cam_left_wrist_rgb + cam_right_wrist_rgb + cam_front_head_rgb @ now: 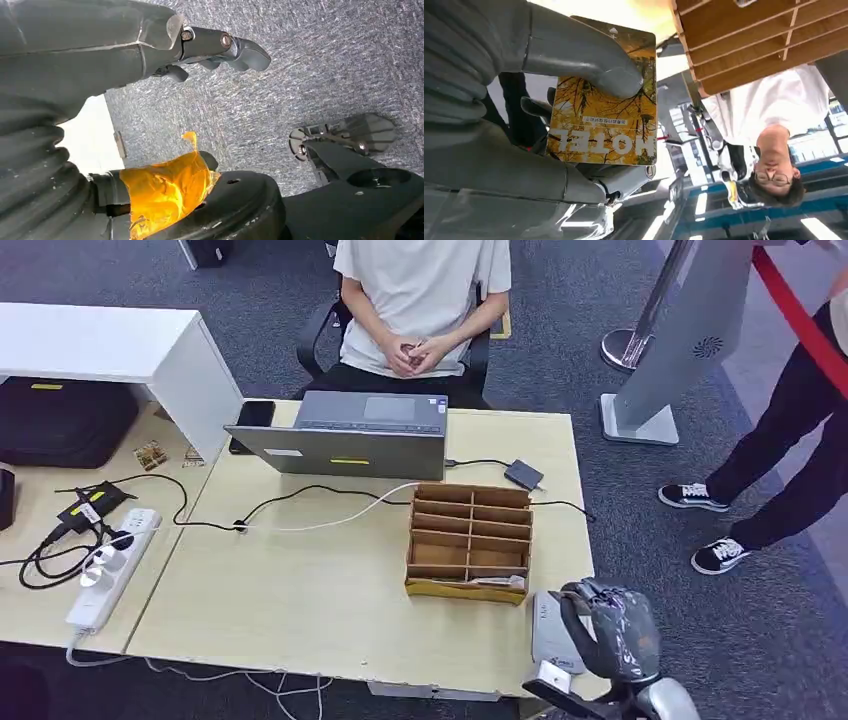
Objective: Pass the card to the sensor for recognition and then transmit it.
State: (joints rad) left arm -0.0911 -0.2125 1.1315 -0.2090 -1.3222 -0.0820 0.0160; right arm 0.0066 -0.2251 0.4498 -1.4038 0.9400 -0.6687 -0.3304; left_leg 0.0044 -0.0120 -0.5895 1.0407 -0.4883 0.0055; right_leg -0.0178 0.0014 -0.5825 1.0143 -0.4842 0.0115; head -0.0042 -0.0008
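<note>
**Right hand holds the hotel card over the reader at the table's near corner**

The yellow hotel key card printed with autumn trees (604, 100) sits in the right hand (574, 120): the thick grey thumb (589, 65) presses across its printed face in the upper middle of the right wrist frame, and darker fingers (536, 107) lie behind it, so the card is pinched between them. The word HOTEL reads upside down along the card's lower edge in that frame.

In the head view the card itself is hidden; the same hand (610, 625) appears at the lower right of the frame, its back to the camera and fingers curled, right above the flat light-grey card reader (552, 632) lying at the corner of the pale wooden table (300, 590).

Just left of the hand stands the brown cardboard divider tray (468, 540), which the right wrist view shows at upper right as brown slats. Beyond it, at top centre, sit an open grey laptop (345, 435) and a seated person in a white T-shirt (420, 290).

The left hand (215, 47) hangs over grey carpet (310, 75), fingers loosely curled around nothing.
</note>
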